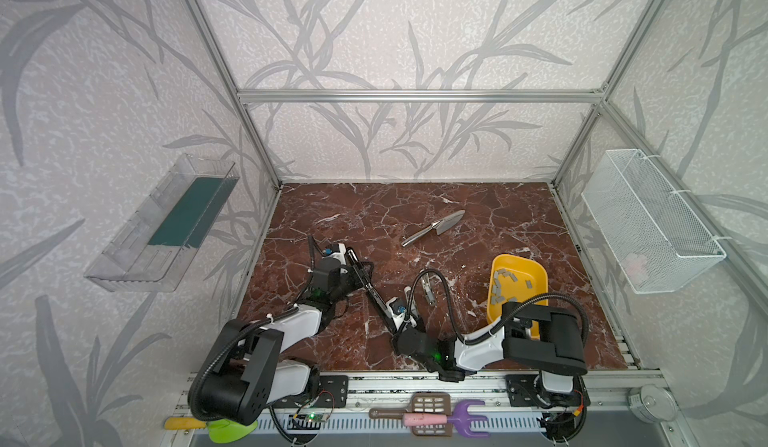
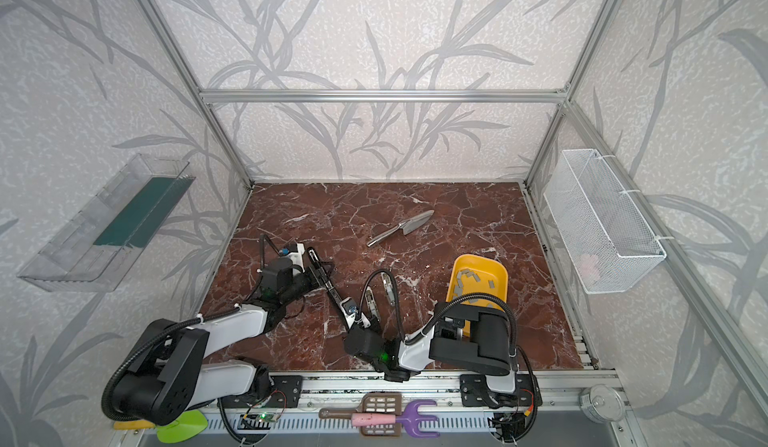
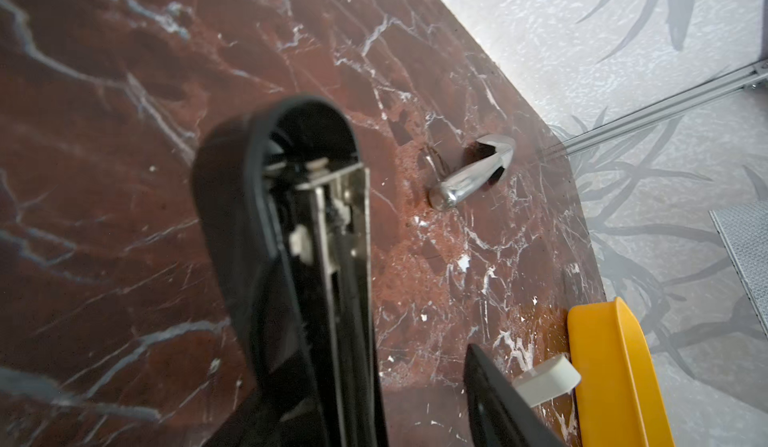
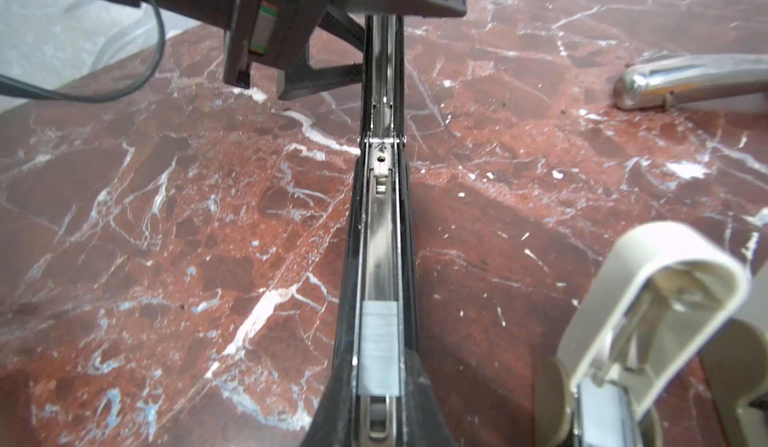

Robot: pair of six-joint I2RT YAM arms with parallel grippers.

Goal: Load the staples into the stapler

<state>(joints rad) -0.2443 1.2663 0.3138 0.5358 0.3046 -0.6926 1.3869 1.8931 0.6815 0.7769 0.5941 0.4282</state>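
At black stapler [image 1: 370,289] far end, left claw [image 1: 355,266] opening unclear; right claw [image 1: 395,310] closed, hold hidden from view.

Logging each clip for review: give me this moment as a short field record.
black stapler: opened flat, between both grippers
staple strip: one, lying in its channel
left gripper: at the stapler's far end, jaws unclear
right gripper: shut on the stapler's near end
yellow tray: loose staples inside
beige stapler: open, untouched
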